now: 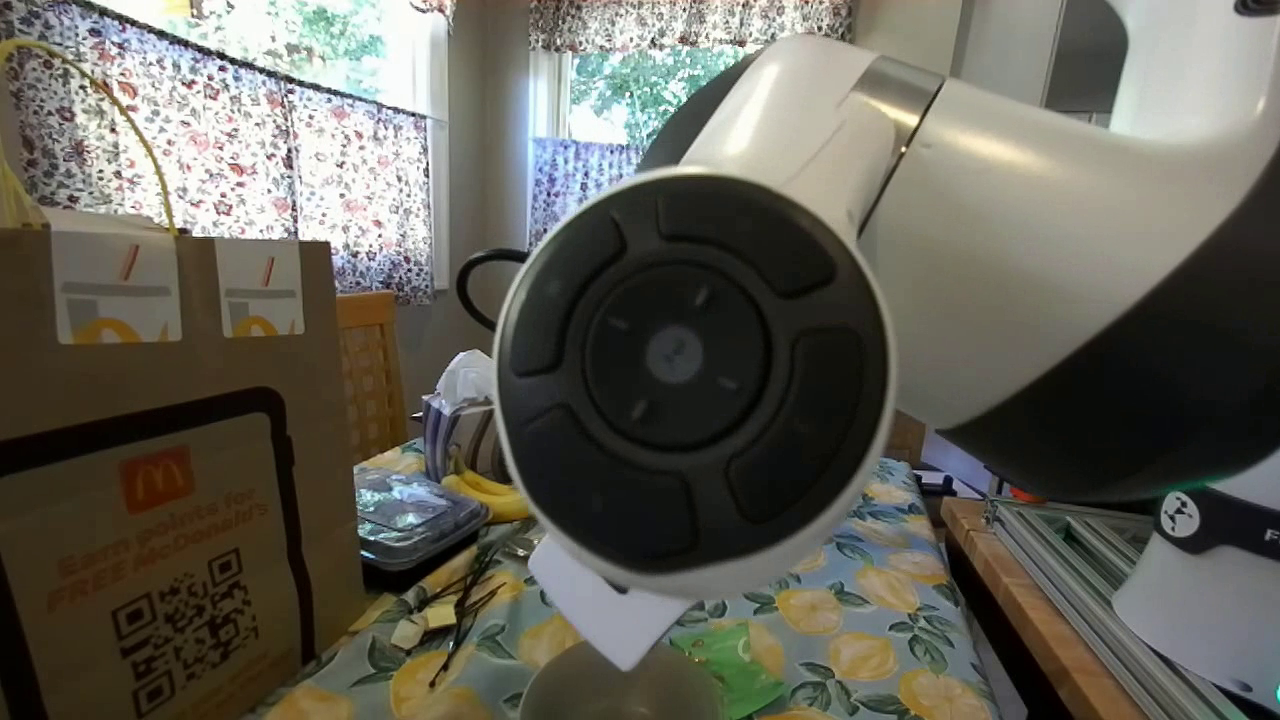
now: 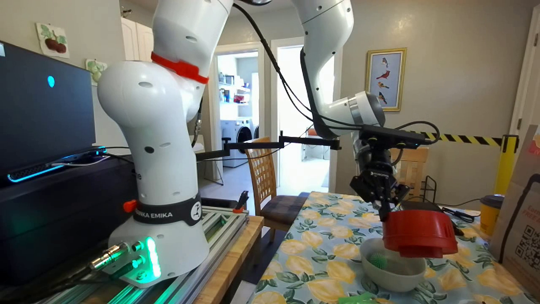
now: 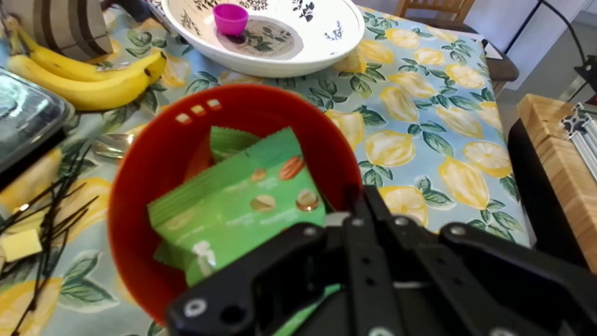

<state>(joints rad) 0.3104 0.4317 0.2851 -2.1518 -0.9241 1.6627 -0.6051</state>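
Note:
My gripper (image 3: 363, 192) is shut on the rim of a red bowl (image 3: 140, 224), one finger inside the wall and one outside. Green snack packets (image 3: 252, 196) printed with nuts lie in the bowl. In an exterior view the red bowl (image 2: 417, 232) hangs in the air from the gripper (image 2: 384, 214), just above a pale bowl (image 2: 394, 274) on the table. Inside that pale bowl is a green spiky ball (image 2: 377, 261). The arm's wrist hides the gripper and the red bowl in an exterior view, where the pale bowl (image 1: 620, 690) partly shows below.
A lemon-print cloth (image 3: 415, 135) covers the table. Around the red bowl are bananas (image 3: 93, 88), a lidded tray (image 3: 28, 112), a spoon (image 3: 112, 144), black ties (image 3: 51, 214) and a patterned white bowl (image 3: 326, 51) holding a pink cup (image 3: 231, 19). A tall paper bag (image 1: 170, 450) stands nearby.

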